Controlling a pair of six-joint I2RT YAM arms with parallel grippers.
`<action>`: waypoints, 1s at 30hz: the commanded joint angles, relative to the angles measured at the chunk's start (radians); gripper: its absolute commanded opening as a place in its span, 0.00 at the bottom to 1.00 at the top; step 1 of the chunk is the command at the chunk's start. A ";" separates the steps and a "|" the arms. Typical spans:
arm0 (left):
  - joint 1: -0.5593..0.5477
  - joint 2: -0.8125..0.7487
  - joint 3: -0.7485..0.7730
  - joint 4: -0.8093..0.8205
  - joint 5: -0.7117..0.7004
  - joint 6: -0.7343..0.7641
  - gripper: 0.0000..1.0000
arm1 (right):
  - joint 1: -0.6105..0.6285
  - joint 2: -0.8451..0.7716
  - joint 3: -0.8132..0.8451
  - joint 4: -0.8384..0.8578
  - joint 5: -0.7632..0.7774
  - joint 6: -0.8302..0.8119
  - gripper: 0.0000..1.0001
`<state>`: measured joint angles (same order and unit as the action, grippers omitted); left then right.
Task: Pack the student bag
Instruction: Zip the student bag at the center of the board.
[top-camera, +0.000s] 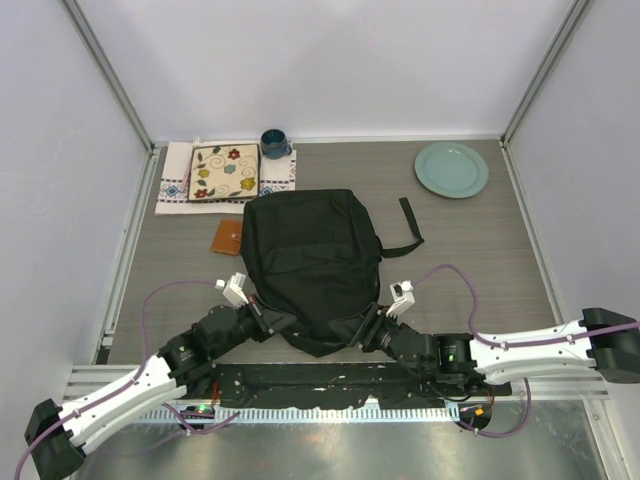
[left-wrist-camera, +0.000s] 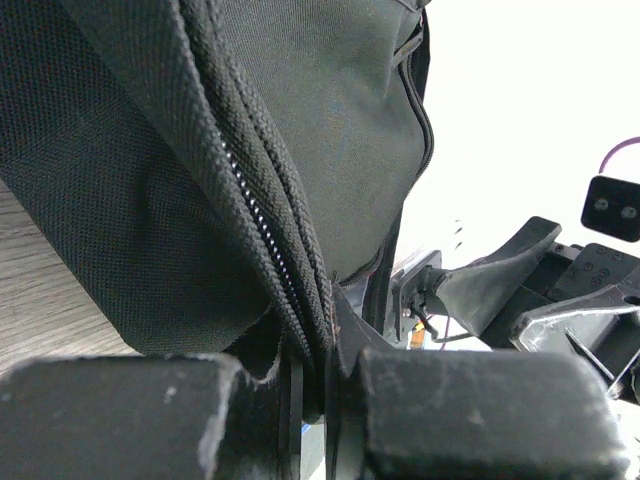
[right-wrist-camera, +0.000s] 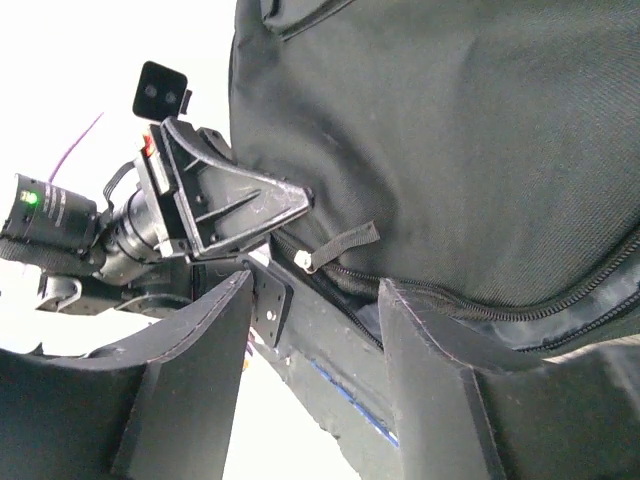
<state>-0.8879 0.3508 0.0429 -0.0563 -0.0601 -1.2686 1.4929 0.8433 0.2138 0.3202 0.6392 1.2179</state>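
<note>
Open table (top-camera: 490, 250) right of student bag (top-camera: 310, 250); wallet (top-camera: 227, 237) close left.

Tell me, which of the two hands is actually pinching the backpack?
The left hand: it is clamped on the zipper seam of the student bag. The right hand stands open beside the bag's edge.

Robot lab cell, white panel walls (top-camera: 330, 60) w/ alu. posts (top-camera: 108, 72) upper left & right, grey wood-look table (top-camera: 480, 260) centre, white robot arms (top-camera: 115, 398) bolted to black base plate (top-camera: 320, 380) at bottom
</note>
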 joint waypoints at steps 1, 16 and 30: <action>-0.005 -0.004 -0.103 0.127 -0.053 0.043 0.00 | -0.008 0.048 0.038 0.002 0.117 0.054 0.59; -0.011 -0.004 -0.104 0.141 -0.055 0.044 0.00 | -0.148 0.496 0.096 0.505 -0.160 0.107 0.62; -0.013 -0.010 -0.104 0.139 -0.083 0.043 0.00 | -0.117 0.720 0.136 0.675 -0.256 0.227 0.59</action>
<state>-0.9012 0.3553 0.0422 -0.0338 -0.0860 -1.2472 1.3518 1.5219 0.3187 0.8886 0.4015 1.3952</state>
